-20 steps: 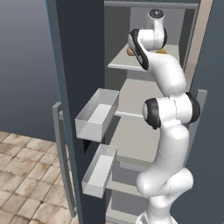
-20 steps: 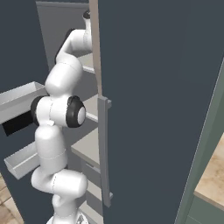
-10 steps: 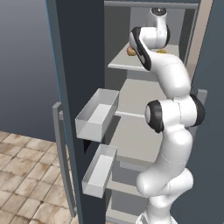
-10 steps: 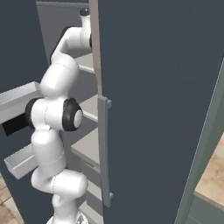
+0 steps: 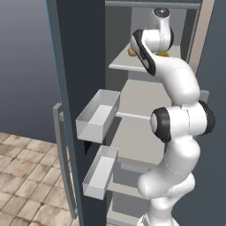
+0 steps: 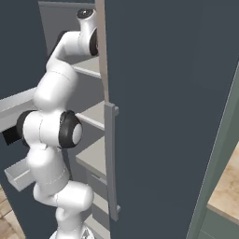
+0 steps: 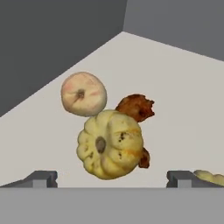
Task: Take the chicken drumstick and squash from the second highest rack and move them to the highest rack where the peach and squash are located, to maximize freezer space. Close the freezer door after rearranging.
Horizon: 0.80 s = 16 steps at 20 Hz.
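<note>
since a second ago the arm's upper links have sunk and swung back a little from the top shelf, and the base views sit as they did. in the hand view the drumstick (image 7: pixel 135 108) lies on the pale shelf floor (image 7: pixel 175 87), its brown end showing above and its other end peeking out below the right side of a squash (image 7: pixel 110 144) that lies in front of it and touches it. one peach (image 7: pixel 83 93) sits just beside them, up and to the left, close against the squash. a second squash (image 7: pixel 210 176) shows only as a yellow sliver at the lower right edge, near the right fingertip. that makes two squashes, one peach, one drumstick. the gripper (image 7: pixel 112 178) hangs short of the pile with its two tips spread wide and nothing between them. from the left base view the top shelf (image 5: pixel 126 65) carries these things behind the arm's wrist, and two drawers (image 5: pixel 98 115) stand pulled out lower down. the freezer door (image 6: pixel 163 116) stands open.
</note>
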Available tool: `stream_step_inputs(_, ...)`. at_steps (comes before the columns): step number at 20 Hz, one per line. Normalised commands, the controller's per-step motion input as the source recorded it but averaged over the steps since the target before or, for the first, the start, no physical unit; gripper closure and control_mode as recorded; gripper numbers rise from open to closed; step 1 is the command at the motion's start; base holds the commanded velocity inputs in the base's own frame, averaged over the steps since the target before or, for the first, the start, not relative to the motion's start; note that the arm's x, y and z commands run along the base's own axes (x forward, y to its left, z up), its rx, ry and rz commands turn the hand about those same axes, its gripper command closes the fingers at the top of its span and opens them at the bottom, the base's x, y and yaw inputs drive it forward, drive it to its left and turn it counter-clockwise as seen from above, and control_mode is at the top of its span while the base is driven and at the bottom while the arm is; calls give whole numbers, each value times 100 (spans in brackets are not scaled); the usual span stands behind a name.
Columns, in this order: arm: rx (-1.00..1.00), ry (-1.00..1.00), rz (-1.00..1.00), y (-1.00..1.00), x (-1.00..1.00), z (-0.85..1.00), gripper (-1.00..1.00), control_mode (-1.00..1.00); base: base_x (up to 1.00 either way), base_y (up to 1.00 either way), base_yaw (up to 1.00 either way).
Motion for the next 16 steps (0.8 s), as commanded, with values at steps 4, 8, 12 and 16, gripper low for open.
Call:
stream_step_inputs(4, 0, -13, 0, 8, -49, 0, -100, -100, 0, 0, 0)
stream_step_inputs(8, 0, -24, 0, 10, -72, 0, -100, -100, 0, 0, 0)
stream_step_inputs(12, 0, -22, 0, 15, -90, 0, -100, -100, 0, 0, 0)
stream_step_inputs(16, 0, -17, 0, 18, -98, -1, -100, -100, 0, 0, 0)
